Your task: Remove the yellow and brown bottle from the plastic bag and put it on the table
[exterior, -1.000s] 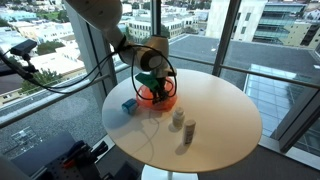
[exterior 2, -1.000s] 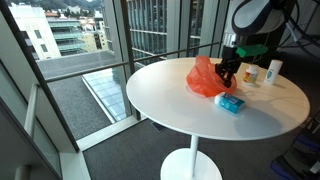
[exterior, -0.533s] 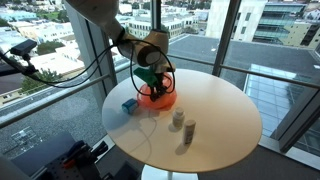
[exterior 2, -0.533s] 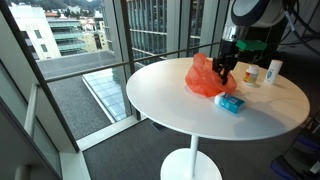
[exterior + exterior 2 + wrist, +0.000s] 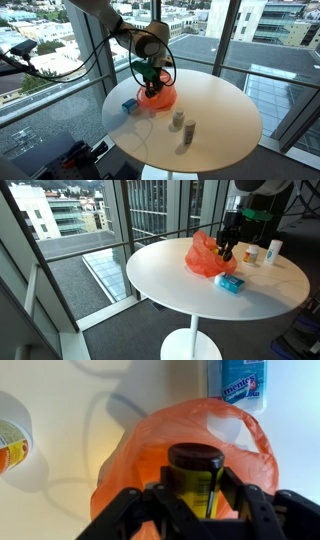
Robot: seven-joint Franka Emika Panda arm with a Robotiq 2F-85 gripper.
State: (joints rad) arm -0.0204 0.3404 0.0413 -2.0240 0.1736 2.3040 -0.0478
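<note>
My gripper point(image 5: 195, 495) is shut on the yellow bottle with a dark brown cap point(image 5: 194, 472) and holds it tilted inside the orange plastic bag point(image 5: 135, 455). In both exterior views the gripper point(image 5: 150, 78) point(image 5: 229, 252) hangs over the bag point(image 5: 160, 97) point(image 5: 205, 258) on the round white table point(image 5: 215, 115) point(image 5: 170, 280). The bottle is mostly hidden by the fingers in the exterior views.
A blue-and-white packet point(image 5: 129, 104) point(image 5: 231, 283) point(image 5: 238, 385) lies beside the bag. Two small white bottles point(image 5: 178, 120) point(image 5: 190, 130) stand nearby; they also show in an exterior view point(image 5: 250, 254) point(image 5: 272, 251). One round white container point(image 5: 12, 440) shows at the left of the wrist view. Windows surround the table.
The gripper has risen with the bottle, lifting it up inside the bag. The bag and other items have stayed in place.
</note>
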